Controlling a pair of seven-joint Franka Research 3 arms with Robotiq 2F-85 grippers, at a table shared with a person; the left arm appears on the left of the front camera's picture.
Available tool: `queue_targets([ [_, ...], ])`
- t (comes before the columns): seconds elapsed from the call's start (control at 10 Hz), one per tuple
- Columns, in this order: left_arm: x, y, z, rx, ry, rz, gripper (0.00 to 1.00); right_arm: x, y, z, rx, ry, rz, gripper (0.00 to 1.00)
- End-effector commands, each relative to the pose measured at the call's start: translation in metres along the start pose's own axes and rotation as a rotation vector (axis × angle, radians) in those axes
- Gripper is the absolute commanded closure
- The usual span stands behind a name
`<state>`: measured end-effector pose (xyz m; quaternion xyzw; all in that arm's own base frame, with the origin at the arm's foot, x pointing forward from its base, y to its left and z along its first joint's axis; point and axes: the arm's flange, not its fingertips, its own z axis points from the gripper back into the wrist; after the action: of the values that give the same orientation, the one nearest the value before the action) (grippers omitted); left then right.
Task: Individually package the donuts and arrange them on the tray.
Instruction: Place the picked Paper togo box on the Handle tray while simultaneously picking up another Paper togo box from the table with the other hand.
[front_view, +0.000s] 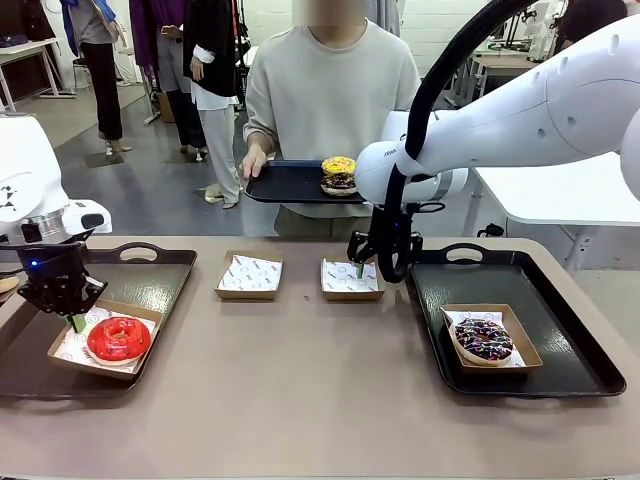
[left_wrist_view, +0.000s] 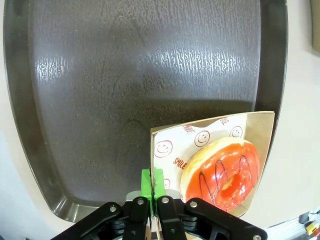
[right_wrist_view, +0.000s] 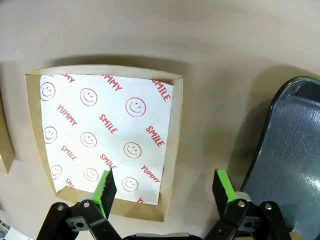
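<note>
Two donuts (front_view: 484, 340) boxed, two on the person's tray (front_view: 285, 183).
Left gripper (left_wrist_view: 154, 185) clamps the brown cardboard box (left_wrist_view: 263, 132) rim beside the glossy red ring donut (front_view: 118, 338) on the black tray (front_view: 160, 280); right gripper (right_wrist_view: 165, 182) gapes over an empty paper-lined box (right_wrist_view: 172, 125). Soft icing would smear: lift by stiff cardboard.

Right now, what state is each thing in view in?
left gripper, shut on red donut's box.
right gripper, open above empty box.
red donut, boxed, at left tray.
sprinkled donut, boxed, on right tray.
yellow donut, unboxed, beside chocolate donut, on person's tray.
second empty box, unfilled, on table.
</note>
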<state>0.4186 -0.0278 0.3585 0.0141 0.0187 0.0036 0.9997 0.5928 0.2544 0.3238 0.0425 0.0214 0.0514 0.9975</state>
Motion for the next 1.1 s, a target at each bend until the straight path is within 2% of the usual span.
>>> queue_targets([
  [0.0, 0.0026, 0.0004, -0.0028, 0.028, -0.014, -0.016, 0.99, -0.003, 0.0006, -0.0031, 0.021, -0.015, -0.017, 0.0],
  [0.1, 0.0029, 0.0011, -0.0026, 0.032, -0.014, -0.018, 0.99, -0.0026, 0.0003, -0.0036, 0.026, -0.014, -0.014, 0.0],
  [0.2, 0.0032, 0.0015, -0.0024, 0.032, -0.013, -0.019, 0.42, -0.0026, 0.0001, -0.004, 0.031, -0.013, -0.007, 0.57],
  [0.3, 0.0036, 0.0017, -0.0021, 0.031, -0.01, -0.019, 0.42, -0.0023, -0.0001, -0.0041, 0.033, -0.012, -0.005, 0.58],
  [0.4, 0.0037, 0.0016, -0.0015, 0.031, -0.009, -0.019, 0.0, -0.0022, -0.0003, -0.0039, 0.035, -0.013, -0.007, 1.0],
  [0.5, 0.0042, 0.0021, -0.001, 0.027, -0.008, -0.013, 0.41, -0.0018, -0.0009, -0.0039, 0.037, -0.013, -0.01, 1.0],
  [0.6, 0.004, 0.0018, -0.0009, 0.026, -0.007, -0.012, 0.0, -0.0017, -0.0015, -0.0039, 0.041, -0.014, -0.015, 1.0],
  [0.7, 0.0037, 0.0018, -0.0003, 0.026, -0.008, -0.012, 0.0, -0.0016, -0.0019, -0.0041, 0.043, -0.014, -0.016, 0.82],
  [0.8, 0.0031, 0.0018, 0.0007, 0.026, -0.01, -0.012, 0.0, -0.0019, -0.002, -0.0038, 0.044, -0.018, -0.018, 0.95],
  [0.9, 0.0025, 0.0019, 0.0009, 0.026, -0.011, -0.013, 0.02, -0.0018, -0.0023, -0.0042, 0.045, -0.019, -0.021, 1.0],
  [1.0, 0.0023, 0.0019, 0.0009, 0.025, -0.01, -0.012, 0.0, -0.0016, -0.0029, -0.0044, 0.046, -0.019, -0.024, 1.0],
])
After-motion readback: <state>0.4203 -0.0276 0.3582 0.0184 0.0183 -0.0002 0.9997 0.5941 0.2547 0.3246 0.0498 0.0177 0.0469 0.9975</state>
